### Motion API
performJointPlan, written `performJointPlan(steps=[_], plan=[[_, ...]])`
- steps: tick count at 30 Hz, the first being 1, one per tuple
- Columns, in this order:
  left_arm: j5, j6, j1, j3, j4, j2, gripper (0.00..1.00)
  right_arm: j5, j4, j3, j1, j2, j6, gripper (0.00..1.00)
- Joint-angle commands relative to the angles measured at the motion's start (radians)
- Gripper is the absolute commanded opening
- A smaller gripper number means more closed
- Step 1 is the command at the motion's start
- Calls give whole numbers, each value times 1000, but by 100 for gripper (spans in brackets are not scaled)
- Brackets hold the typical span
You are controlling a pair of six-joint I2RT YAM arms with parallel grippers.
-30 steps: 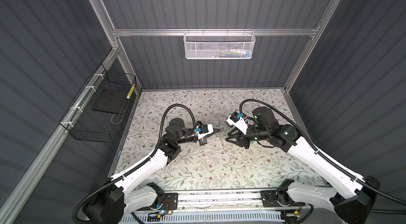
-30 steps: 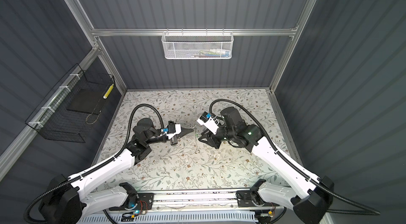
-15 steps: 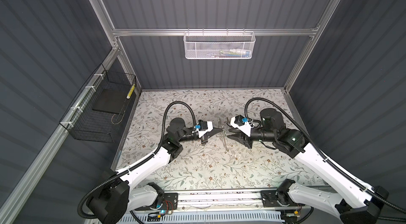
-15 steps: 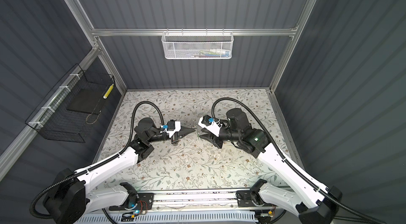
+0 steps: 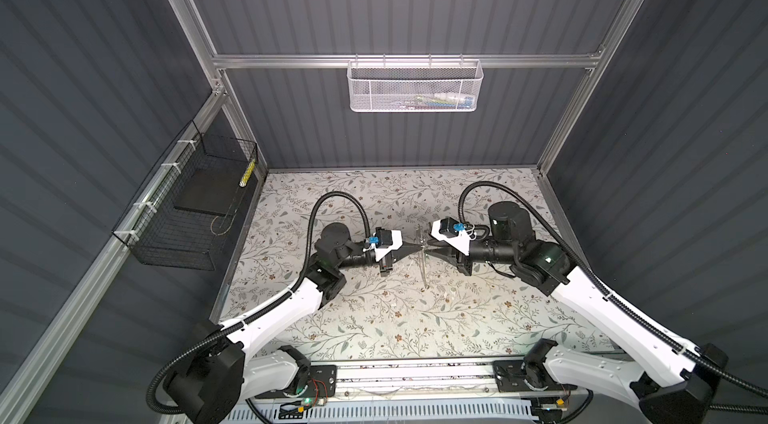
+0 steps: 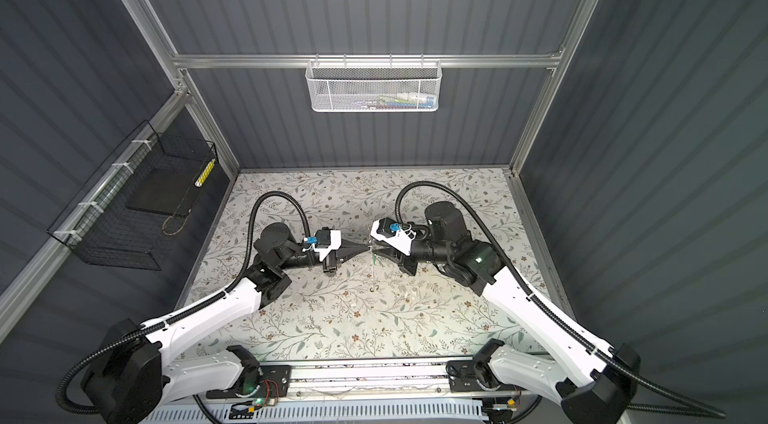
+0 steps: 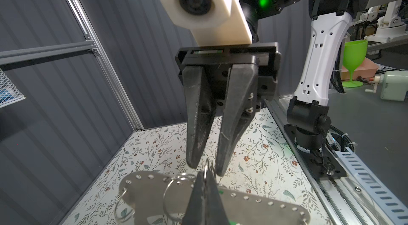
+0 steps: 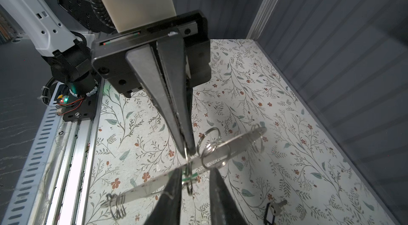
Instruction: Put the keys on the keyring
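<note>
Dark ribbed walls box in a floral tabletop, with a white mesh basket on the back rail and a black wire basket on the side wall. In both top views the two arms meet nose to nose at mid-table, the left gripper and right gripper almost tip to tip, and between them only a thin sliver shows: a metal strip seen edge-on, plus a green speck in a top view. The wrist cameras fill in the rest. From the right wrist, the left gripper has its jaws pressed together on the thin ring of the keyring, held up off the table right against the strip, its green tag just peeking out behind. The left wrist view turns that sliver into a broad plate with holes along its edge and several spare rings threaded through. It also settles the right gripper: jaws apart, a narrow gap, tips either side of the ring. Only the right wrist catches a key with a black tag lying on the mat, well apart.
</note>
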Motion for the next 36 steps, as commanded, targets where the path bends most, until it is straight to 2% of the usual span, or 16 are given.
performJointPlan(steps=[1,12,15,16,18,20,24,30,36], plan=[[23,-14,2,21,22,-1,0,-28,17,20,-3,9,-16,22],[23,-11,3,27,5,-2,0,-47,7,16,-3,11,-50,0],[12,23,3,42,-54,-1,0,-38,-24,22,-2,8,-65,0],[10,57,3,56,-106,-5,4,-32,-49,30,-3,7,-71,0],[-15,201,3,113,-301,-24,33,-20,-111,53,-3,8,-74,0],[-36,332,3,187,-505,-34,42,-12,-184,83,-3,15,-77,0],[-59,475,1,265,-698,-29,40,6,-298,135,-3,33,-64,0],[-76,530,-24,321,-795,-15,35,8,-417,204,-1,111,-58,0],[-105,560,-50,351,-851,-3,33,13,-441,228,-3,131,-52,0]])
